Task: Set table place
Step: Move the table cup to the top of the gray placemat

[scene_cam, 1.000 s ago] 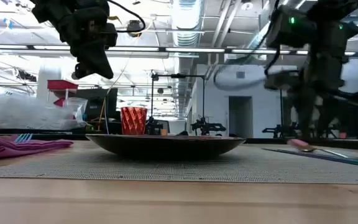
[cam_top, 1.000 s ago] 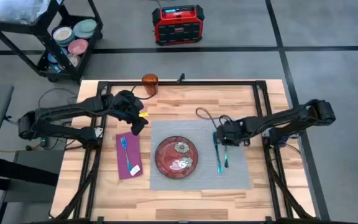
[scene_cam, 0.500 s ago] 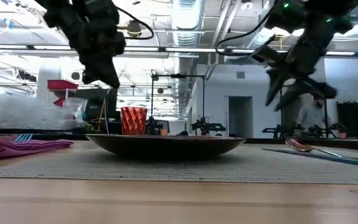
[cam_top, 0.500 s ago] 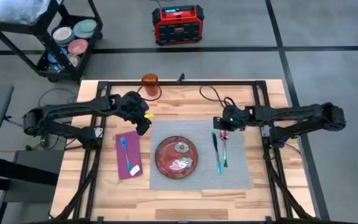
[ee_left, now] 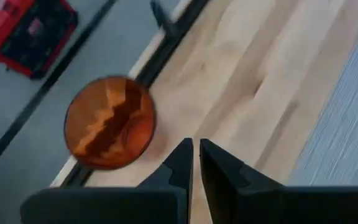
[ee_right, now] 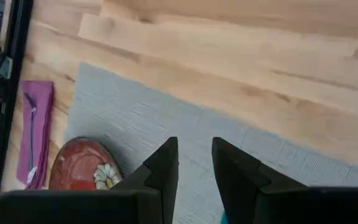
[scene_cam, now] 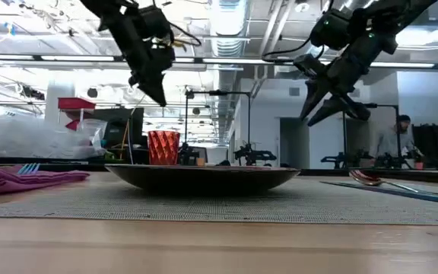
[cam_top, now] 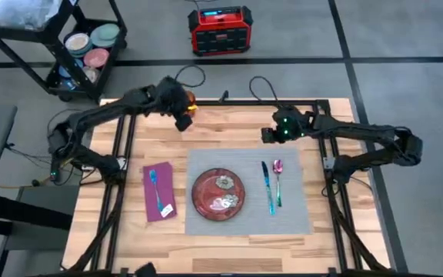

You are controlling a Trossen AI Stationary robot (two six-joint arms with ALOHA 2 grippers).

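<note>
The grey placemat (cam_top: pixel 244 161) lies on the table (cam_top: pixel 229 127) and carries the red plate (cam_top: pixel 218 192), a teal utensil (cam_top: pixel 268 188) and a pink spoon (cam_top: pixel 278 177). To its left, the purple napkin (cam_top: pixel 160 192) holds a blue fork (cam_top: pixel 155 188). The orange cup (ee_left: pixel 110 121) stands upright at the table's far edge. My left gripper (ee_left: pixel 196 149) hangs shut just beside and above the cup, touching nothing. My right gripper (ee_right: pixel 194 152) hovers open above the placemat's far right corner, with nothing between its fingers.
A black cart (cam_top: pixel 83 46) with dishes stands beyond the far left corner. A red box (cam_top: pixel 220 29) sits on the floor past the far edge. Bare wood lies near the front edge (cam_top: pixel 229 246). A person (scene_cam: pixel 394 144) stands in the room behind.
My left gripper has risen and gone toward the far edge, ending beside the orange cup. My right gripper has lifted off the utensils and moved toward the far edge; the pink spoon and teal utensil stay flat on the placemat.
</note>
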